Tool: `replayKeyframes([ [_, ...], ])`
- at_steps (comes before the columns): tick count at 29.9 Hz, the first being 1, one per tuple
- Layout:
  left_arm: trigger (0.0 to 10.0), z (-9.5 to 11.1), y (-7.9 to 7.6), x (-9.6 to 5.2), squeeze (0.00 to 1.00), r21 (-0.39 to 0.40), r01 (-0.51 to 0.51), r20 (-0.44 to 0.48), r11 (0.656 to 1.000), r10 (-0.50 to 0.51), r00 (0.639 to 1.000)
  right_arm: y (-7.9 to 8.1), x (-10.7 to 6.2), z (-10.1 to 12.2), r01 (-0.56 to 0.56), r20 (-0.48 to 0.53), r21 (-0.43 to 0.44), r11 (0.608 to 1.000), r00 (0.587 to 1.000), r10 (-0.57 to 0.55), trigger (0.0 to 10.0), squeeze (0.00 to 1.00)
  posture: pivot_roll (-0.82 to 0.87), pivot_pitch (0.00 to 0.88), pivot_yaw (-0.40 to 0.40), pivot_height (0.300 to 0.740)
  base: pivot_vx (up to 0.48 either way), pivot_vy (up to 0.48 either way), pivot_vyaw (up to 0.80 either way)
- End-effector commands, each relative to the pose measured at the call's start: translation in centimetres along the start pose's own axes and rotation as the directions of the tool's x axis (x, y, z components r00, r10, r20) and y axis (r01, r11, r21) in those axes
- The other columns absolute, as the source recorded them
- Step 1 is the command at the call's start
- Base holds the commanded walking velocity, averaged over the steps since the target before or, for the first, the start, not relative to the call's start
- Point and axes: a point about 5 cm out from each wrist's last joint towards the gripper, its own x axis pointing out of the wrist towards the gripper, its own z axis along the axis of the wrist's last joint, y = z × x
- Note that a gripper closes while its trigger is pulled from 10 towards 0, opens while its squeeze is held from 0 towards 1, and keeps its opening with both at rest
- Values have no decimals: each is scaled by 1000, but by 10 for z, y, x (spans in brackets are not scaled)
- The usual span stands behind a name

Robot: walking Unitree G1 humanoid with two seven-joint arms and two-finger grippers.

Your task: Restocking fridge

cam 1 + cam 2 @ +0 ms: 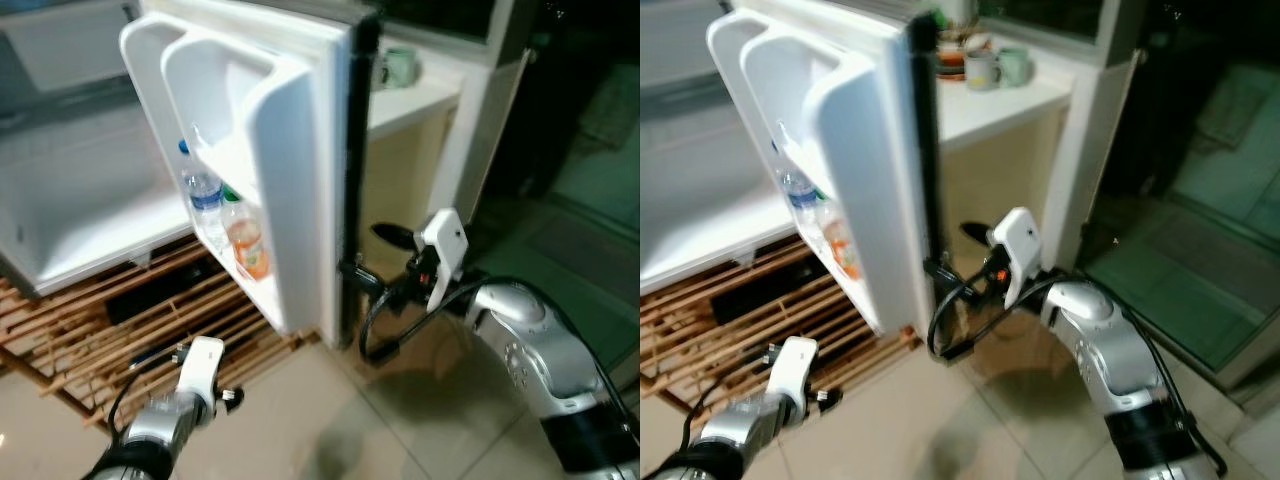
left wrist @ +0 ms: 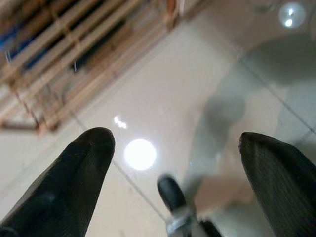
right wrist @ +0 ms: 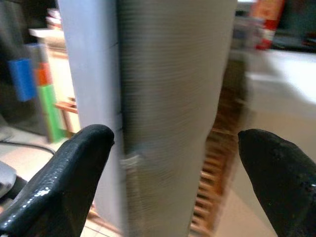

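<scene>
Here the right claw point(image 3: 175, 158), fingers apart, is beside the fridge door point(image 1: 300, 170) edge; left claw point(image 2: 177, 173) spread over floor

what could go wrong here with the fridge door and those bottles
The right gripper is open beside the fridge door edge; a hard swing could tip the water bottle and orange bottle on the door shelf. Its cable loops near the door's bottom corner and might snag.

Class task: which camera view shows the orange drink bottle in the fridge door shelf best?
The left eye view: the orange drink bottle stands clear in the white fridge door beside a clear water bottle. The right eye view shows it smaller and partly hidden; the right wrist view shows the door's edge.
</scene>
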Motion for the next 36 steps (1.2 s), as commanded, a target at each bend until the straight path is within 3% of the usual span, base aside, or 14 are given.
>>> replayKeyframes([
  [1,10000,-26,7,-2,0,-21,12,-89,1000,-14,996,-11,-7,-5,72,-48,-10,997,996,-72,10000,0,-139,0,72,740,0,0,0],
  [3,10000,-36,8,-2,0,-35,19,-121,999,-23,992,-12,-7,-5,80,-54,-14,997,995,-80,10000,0,-140,0,74,740,0,0,0],
  [4,10000,-62,11,-6,0,-68,7,-196,998,-20,980,-11,-7,-1,93,-43,-4,996,995,-93,10000,0,-140,0,76,740,0,0,0],
  [5,10000,-62,11,-6,0,-68,7,-196,998,-20,980,-11,-7,-1,93,-43,-4,996,995,-93,10000,0,-140,0,76,740,0,0,0],
  [7,10000,-92,16,-12,0,-149,-33,-270,988,-9,963,-7,-4,7,99,-18,6,995,995,-99,10000,0,-139,0,78,740,0,0,0],
  [10,10000,-105,21,-17,0,-192,-70,-298,979,10,954,-3,3,14,83,17,28,996,996,-83,10000,0,-140,0,78,740,0,0,0],
  [15,10000,-107,23,-18,0,-194,-77,-301,978,15,953,21,31,31,-82,109,74,994,991,74,10000,0,-128,0,71,740,0,0,0],
  [18,10000,-106,21,-17,0,-197,-72,-298,978,10,954,30,36,36,-154,132,95,983,981,141,10000,0,-126,0,70,740,0,0,0],
  [24,10000,-109,21,-18,0,-212,-84,-308,974,15,951,57,59,71,-388,290,158,908,897,333,10000,0,-116,0,60,740,0,0,0],
  [29,10000,-109,18,-17,0,-238,-86,-303,968,11,953,60,59,86,-459,380,210,863,852,360,10000,0,-98,0,43,740,0,0,0],
  [32,10000,-110,15,-16,0,-248,-82,-301,965,4,954,53,56,84,-433,376,234,870,866,330,10000,0,-92,0,36,740,0,0,0],
  [33,10000,-104,11,-13,0,-263,-73,-260,962,2,966,39,54,75,-340,342,258,904,908,243,10000,0,-88,0,32,740,0,0,0],
  [34,10000,-104,11,-13,0,-263,-73,-260,962,2,966,39,54,75,-340,342,258,904,908,243,10000,0,-88,0,32,740,0,0,0],
  [36,10000,-70,11,-5,0,-268,-58,-86,962,35,996,12,51,50,-95,210,254,962,977,41,10000,0,-82,0,27,740,0,0,0],
])
